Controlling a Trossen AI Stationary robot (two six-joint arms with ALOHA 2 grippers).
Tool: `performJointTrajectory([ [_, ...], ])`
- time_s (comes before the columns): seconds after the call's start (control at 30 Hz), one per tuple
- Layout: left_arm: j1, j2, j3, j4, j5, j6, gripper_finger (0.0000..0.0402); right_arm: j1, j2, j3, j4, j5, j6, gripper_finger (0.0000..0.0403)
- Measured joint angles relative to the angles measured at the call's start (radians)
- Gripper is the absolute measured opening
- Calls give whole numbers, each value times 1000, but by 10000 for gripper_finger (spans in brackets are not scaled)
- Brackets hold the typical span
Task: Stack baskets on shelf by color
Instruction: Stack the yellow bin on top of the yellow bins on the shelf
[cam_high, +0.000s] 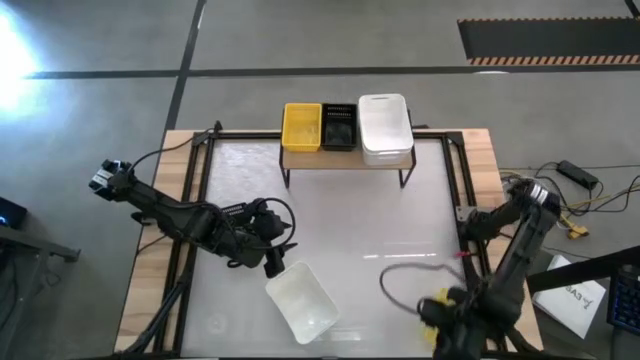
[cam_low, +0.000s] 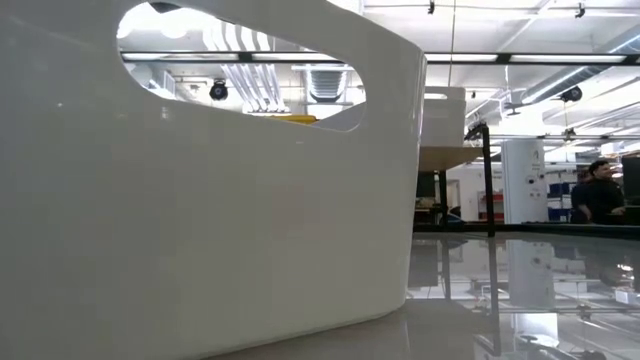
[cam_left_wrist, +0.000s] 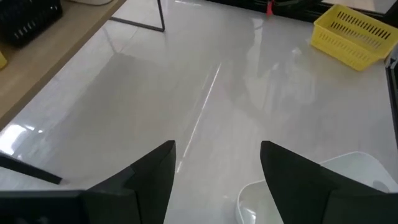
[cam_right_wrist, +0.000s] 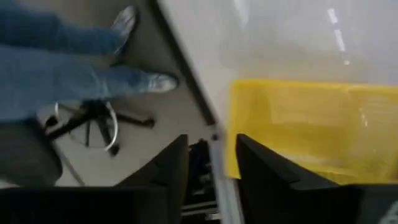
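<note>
On the shelf at the top centre of the high view sit a yellow basket, a black basket and a white stack in a row. A loose white basket lies lower centre on the worktop, just beside the left claw, whose fingers are spread wide and empty. The right claw, at the lower right, is narrowly parted at the edge of another yellow basket.
</note>
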Motion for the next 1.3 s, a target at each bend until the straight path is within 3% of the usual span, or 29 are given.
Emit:
performJointTrajectory([
  [0.1, 0, 0, 0, 0, 1, -1, 219, 34, 64, -28, 102, -45, -13, 156],
  [0.2, 0, 0, 0, 0, 1, -5, 219, 53, 143, -32, 91, -80, 14, 180],
  [0.47, 0, 0, 0, 0, 27, -8, 219, 61, 306, -29, 88, -57, 11, 191],
  [0.63, 0, 0, 0, 1, 41, -8, 219, 61, 349, -34, 48, -51, 14, 157],
  [0.8, 0, 0, 0, 2, 57, -8, 219, 40, 339, -41, 27, -23, -65, 63],
  [0.9, 0, 0, 0, 5, 58, -8, 219, -11, 312, -43, -18, -14, -167, 18],
  [1.1, 0, 0, 0, 27, 59, -8, 219, -230, 243, -45, -30, 70, -515, 9],
  [1.3, 0, -2, 0, 22, 60, -8, 219, -493, 255, -43, 129, 78, -945, 9],
])
